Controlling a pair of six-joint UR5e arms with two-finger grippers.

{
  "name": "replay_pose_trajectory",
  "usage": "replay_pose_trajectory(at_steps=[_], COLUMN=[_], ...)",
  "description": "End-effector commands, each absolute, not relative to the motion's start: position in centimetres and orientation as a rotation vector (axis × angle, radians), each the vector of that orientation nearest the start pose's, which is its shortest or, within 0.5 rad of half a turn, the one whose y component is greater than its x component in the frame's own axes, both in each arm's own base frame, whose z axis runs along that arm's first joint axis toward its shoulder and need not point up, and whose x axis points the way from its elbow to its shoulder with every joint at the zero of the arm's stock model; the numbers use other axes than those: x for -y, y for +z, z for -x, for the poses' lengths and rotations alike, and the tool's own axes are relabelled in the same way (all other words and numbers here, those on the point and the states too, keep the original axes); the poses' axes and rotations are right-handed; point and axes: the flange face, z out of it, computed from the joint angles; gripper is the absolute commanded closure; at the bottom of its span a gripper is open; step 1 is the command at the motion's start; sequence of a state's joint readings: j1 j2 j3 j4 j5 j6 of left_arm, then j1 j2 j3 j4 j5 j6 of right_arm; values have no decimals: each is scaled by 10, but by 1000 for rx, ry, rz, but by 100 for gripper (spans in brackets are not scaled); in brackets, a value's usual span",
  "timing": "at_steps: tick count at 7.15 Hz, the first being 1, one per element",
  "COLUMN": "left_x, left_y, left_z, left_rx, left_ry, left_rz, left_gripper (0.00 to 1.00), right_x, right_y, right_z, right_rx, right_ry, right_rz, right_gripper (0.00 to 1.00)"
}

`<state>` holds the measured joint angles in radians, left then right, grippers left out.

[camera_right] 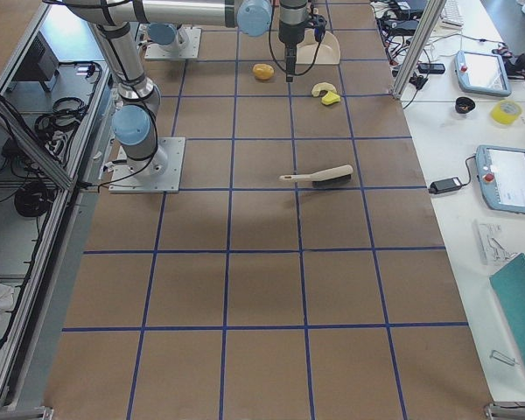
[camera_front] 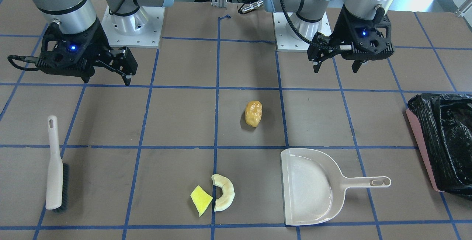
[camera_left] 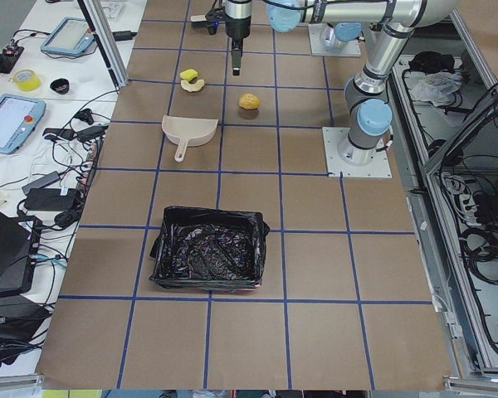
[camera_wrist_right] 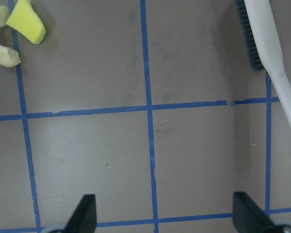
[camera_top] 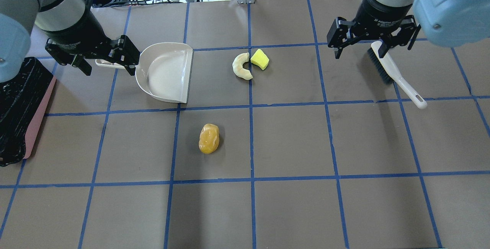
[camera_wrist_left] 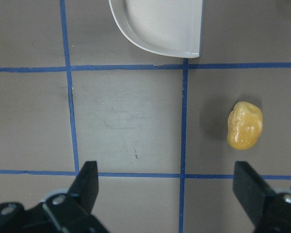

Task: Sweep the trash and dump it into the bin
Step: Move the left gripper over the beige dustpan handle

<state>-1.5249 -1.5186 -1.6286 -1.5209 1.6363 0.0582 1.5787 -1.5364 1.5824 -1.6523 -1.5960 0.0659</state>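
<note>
**Both grippers hanging spread above the table, trash lying loose**

The left gripper (camera_front: pixel 336 65) is hanging above the table (camera_front: pixel 177 122) with its jaws spread wide and nothing between them; its wrist camera is looking down on the orange-brown lump (camera_front: pixel 253 113) and one corner of the beige dustpan (camera_front: pixel 309 186). The right gripper (camera_front: pixel 107 77) is hovering on the other side, likewise spread and gripping nothing; its wrist view is taking in the brush (camera_front: pixel 55 166) at one edge and two scraps at the other.

The lump is sitting alone in a taped square, apart from the dustpan's open mouth; the pale crescent slice (camera_front: pixel 224 192) and the yellow wedge (camera_front: pixel 201 199) are lying just beside each other (whether they are touching is hard to tell), near the dustpan's mouth. The dustpan is lying flat, its handle pointing toward the bin (camera_left: pixel 209 214); the bin is standing at the table's end on the robot's left, its black bag crinkled over pink walls. The brush is resting on the robot's right side, well apart from the scraps.
</note>
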Motion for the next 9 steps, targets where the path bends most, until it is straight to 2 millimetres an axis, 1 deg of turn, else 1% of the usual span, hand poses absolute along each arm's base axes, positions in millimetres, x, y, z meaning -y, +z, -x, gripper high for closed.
replay_pose_trajectory(at_steps=[1, 3, 4, 5, 6, 8, 9], left_x=[479, 480, 482, 482, 483, 486, 491], left_y=[490, 491, 496, 495, 489, 489, 490], left_z=[105, 104, 101, 100, 99, 93, 86], left_rx=[-3074, -3079, -3082, -3079, -3071, -3014, -2975], left_ry=[-63, -68, -95, -99, -86, -95, -118], left_rz=[-17, -5, 40, 162, 299, 706, 954], left_gripper=[0, 0, 0, 0, 0, 0, 0], right_x=[508, 509, 509, 510, 510, 510, 511], right_y=[473, 472, 472, 472, 473, 474, 475], right_z=[-135, -134, -135, -135, -135, -136, -134], right_rx=[-3165, -3168, -3163, -3160, -3164, -3147, -3149], right_ry=[-55, -55, -57, -62, -72, -75, -80], right_rz=[-93, -93, -88, -88, -79, -99, -104], right_gripper=[0, 0, 0, 0, 0, 0, 0])
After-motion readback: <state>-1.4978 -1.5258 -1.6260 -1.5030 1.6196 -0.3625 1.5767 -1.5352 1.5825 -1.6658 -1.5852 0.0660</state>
